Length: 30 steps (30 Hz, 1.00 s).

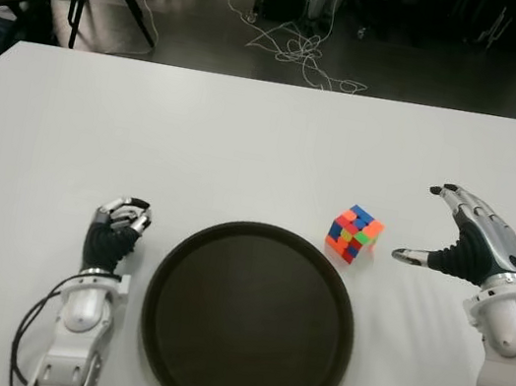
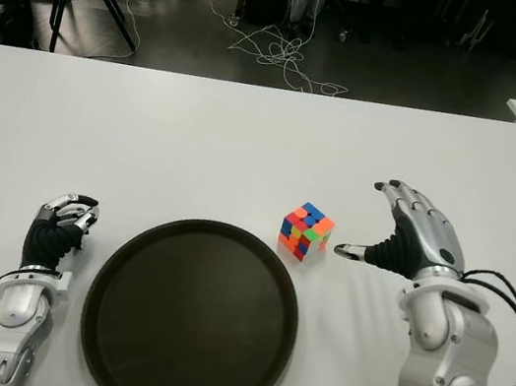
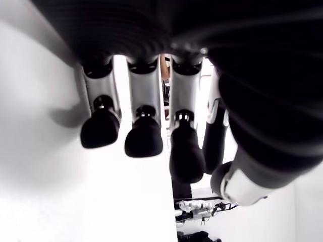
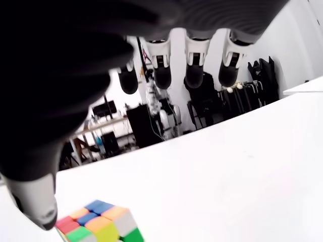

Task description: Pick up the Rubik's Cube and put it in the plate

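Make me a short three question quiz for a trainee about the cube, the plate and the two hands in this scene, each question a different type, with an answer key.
1. True or false: the Rubik's Cube already lies in the plate.
2. Multiple choice: which hand is nearer the cube? A) the left hand B) the right hand C) both equally near
3. Fill in: the right hand's fingers are ____ and hold nothing.

Key
1. False. The cube stands on the table, beside the plate's far right rim.
2. B. The right hand shows just right of the cube, not touching it; the left hand, fingers curled, shows left of the plate.
3. Open.
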### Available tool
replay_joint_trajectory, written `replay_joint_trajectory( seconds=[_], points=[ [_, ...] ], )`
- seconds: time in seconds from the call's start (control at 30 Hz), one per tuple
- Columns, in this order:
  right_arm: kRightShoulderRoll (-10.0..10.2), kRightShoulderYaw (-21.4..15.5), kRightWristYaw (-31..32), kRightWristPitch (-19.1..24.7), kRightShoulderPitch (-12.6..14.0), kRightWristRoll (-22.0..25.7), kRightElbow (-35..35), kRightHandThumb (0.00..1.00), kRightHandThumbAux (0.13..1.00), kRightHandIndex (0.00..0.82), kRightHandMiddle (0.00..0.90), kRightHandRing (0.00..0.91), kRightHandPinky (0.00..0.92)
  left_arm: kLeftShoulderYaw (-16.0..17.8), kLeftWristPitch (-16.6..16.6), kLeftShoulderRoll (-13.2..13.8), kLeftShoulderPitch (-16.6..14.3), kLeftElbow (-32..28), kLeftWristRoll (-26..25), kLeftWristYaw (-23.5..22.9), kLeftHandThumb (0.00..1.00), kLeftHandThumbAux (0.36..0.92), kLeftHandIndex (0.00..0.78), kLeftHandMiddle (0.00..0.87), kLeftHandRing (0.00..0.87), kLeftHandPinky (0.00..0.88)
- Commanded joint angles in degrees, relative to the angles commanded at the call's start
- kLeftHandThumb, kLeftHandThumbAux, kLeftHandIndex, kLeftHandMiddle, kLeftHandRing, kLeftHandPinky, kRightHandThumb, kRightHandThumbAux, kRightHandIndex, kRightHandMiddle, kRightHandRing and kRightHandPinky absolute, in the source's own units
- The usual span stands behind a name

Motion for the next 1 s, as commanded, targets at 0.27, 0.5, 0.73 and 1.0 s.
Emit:
replay_joint_trajectory(
  seconds=[0.27, 0.5, 0.73, 1.0],
  points=[
    [-3.40, 1.92, -2.84, -3.46, -1.87, 2.10, 3.85, 0.000, 0.707, 0.000, 0.000, 0.000, 0.000, -0.23, 0.05, -0.15, 0.45, -0.49, -0.22, 0.16, 0.710, 0.704, 0.440, 0.787, 0.800, 0.784],
    [-5.85, 4.15, -2.40, -5.53, -5.10, 3.74, 6.37, 0.000, 0.749, 0.000, 0.000, 0.000, 0.000, -0.23, 0.12, -0.19, 0.34, -0.22, -0.02, 0.51, 0.710, 0.703, 0.441, 0.783, 0.802, 0.787],
    [-6.48, 5.20, -0.64, -4.86, -6.86, 5.50, 5.62, 0.000, 0.758, 0.000, 0.000, 0.000, 0.000, -0.24, -0.30, 0.06, 0.26, 0.10, -0.20, 0.11, 0.710, 0.704, 0.441, 0.786, 0.803, 0.780],
    [-6.75, 6.38, -0.75, -4.76, -8.31, 6.08, 6.42, 0.000, 0.780, 0.000, 0.000, 0.000, 0.000, -0.31, 0.35, 0.17, 0.12, -0.05, -0.19, 0.07, 0.709, 0.705, 0.441, 0.779, 0.794, 0.772]
  ],
)
